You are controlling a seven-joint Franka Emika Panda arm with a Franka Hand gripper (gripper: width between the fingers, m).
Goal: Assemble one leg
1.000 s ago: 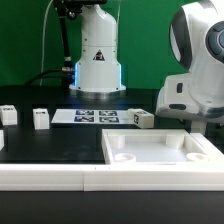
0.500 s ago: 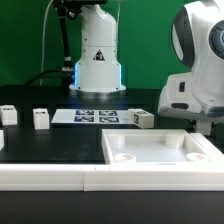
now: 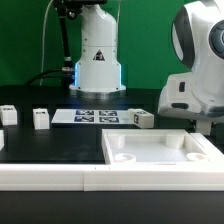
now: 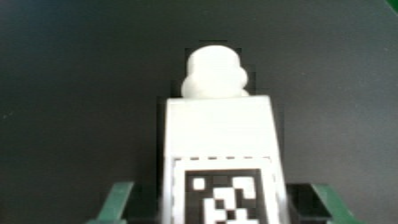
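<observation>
Sitting between the gripper (image 4: 219, 208) fingers (image 4: 119, 205), the leg (image 4: 222, 130) points straight away from the wrist, round peg end farthest, over the black table (image 4: 71, 60). The jaws stand close on each side; whether they pinch it, I cannot tell.

On my wrist feed the leg (image 4: 217, 120) is plain white and carries a black-and-white square tag of blocky cells inside a dashed border. It shows against the black table (image 4: 71, 60), and the fingers (image 4: 118, 205) are dark green. On the exterior feed I see a white panel (image 3: 160, 150), a white marker board (image 3: 95, 117) with black-patterned tags, a green backdrop (image 3: 150, 30), and a white arm base (image 3: 97, 60) edged with blue light.
</observation>
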